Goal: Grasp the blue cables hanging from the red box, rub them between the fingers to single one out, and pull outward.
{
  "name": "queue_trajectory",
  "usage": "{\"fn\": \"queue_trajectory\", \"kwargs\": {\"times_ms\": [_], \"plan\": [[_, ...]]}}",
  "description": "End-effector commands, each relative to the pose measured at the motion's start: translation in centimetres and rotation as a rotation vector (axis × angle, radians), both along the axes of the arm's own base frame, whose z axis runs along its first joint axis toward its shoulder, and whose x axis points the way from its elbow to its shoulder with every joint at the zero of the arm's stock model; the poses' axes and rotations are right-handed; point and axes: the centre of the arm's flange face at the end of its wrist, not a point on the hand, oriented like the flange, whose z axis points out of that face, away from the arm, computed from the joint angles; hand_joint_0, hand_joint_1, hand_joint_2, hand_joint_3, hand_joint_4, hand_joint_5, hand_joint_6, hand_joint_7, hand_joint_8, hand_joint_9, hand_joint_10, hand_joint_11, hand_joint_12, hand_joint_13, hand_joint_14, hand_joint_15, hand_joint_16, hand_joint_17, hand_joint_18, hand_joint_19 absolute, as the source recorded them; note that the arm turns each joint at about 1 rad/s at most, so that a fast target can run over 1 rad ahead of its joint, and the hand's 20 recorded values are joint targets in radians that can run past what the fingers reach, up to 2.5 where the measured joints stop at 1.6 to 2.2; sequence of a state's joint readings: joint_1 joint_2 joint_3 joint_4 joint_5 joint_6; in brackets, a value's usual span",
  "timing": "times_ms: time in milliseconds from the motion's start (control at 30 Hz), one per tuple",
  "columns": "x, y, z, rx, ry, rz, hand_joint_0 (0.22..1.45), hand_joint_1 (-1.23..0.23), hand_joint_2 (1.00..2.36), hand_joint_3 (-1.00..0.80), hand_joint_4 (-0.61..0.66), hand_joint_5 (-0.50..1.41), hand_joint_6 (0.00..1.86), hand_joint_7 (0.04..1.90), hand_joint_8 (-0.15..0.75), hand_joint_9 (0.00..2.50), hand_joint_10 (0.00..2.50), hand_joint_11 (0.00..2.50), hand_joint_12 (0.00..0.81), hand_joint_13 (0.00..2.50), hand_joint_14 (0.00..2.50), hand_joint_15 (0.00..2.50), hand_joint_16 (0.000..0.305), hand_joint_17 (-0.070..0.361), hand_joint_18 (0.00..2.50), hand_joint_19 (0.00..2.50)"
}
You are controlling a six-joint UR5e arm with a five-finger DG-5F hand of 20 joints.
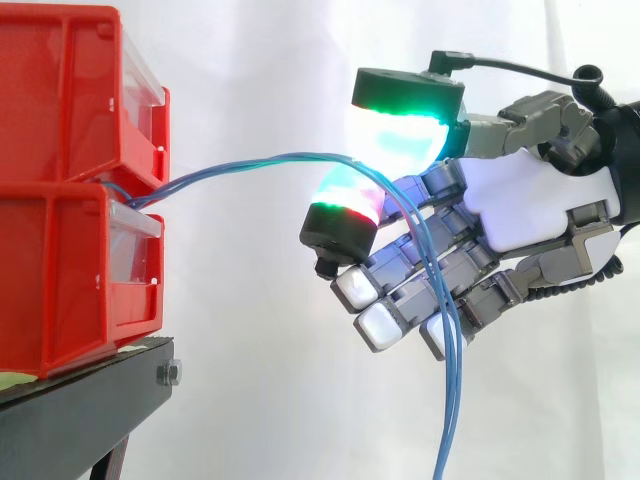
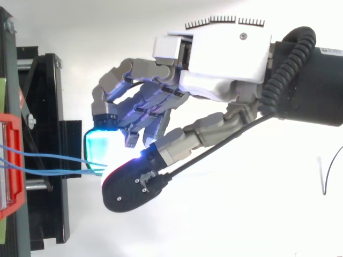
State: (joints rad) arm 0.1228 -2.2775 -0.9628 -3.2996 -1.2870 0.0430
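Thin blue cables (image 1: 250, 163) run from the gap between two stacked red boxes (image 1: 75, 200) rightward to my hand (image 1: 520, 205). They pass between the glowing thumb pad (image 1: 405, 135) and a glowing fingertip (image 1: 345, 205), which pinch them. Past the pinch the cables drape over the curled fingers and hang down (image 1: 450, 400). From above, the cables (image 2: 48, 163) leave the red box (image 2: 10, 166) and end at the cyan pad (image 2: 102, 147) of my hand (image 2: 214, 64).
The red boxes stand on a black stand (image 1: 90, 405) at the left. A white curtain hangs behind. The arm's dark wrist (image 2: 311, 80) enters from the right.
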Motion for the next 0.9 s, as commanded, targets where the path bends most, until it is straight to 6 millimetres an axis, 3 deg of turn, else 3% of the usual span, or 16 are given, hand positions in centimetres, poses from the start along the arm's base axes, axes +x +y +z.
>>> {"fn": "queue_trajectory", "kwargs": {"times_ms": [0,300,500,733,867], "plan": [[0.00,-0.01,-0.05,0.000,0.001,0.000,0.72,-0.90,1.00,-0.50,0.09,-0.22,0.88,0.99,0.299,0.73,0.02,0.79,0.398,0.68,0.02,0.50,0.056,0.126,0.81,0.56],[-0.03,-0.01,0.06,0.000,-0.001,0.000,0.76,-0.95,1.00,-0.50,0.04,-0.22,0.88,1.00,0.271,0.66,0.02,0.77,0.395,0.58,0.01,0.42,0.055,0.125,0.77,0.50],[-0.02,-0.01,-0.07,0.000,0.002,0.000,0.70,-0.94,1.00,-0.50,0.07,-0.22,0.88,0.99,0.278,0.68,0.02,0.78,0.394,0.58,0.01,0.43,0.055,0.123,0.76,0.53],[-0.04,-0.01,-0.08,-0.001,0.004,0.000,0.58,-0.81,1.00,-0.50,0.11,-0.20,0.88,1.01,0.297,0.74,0.02,0.79,0.399,0.61,0.01,0.45,0.056,0.125,0.78,0.59],[-0.04,-0.01,-0.08,-0.001,0.004,0.000,0.58,-0.77,1.00,-0.50,0.11,-0.19,0.87,1.02,0.301,0.76,0.02,0.78,0.398,0.62,0.02,0.45,0.056,0.125,0.79,0.59]]}}
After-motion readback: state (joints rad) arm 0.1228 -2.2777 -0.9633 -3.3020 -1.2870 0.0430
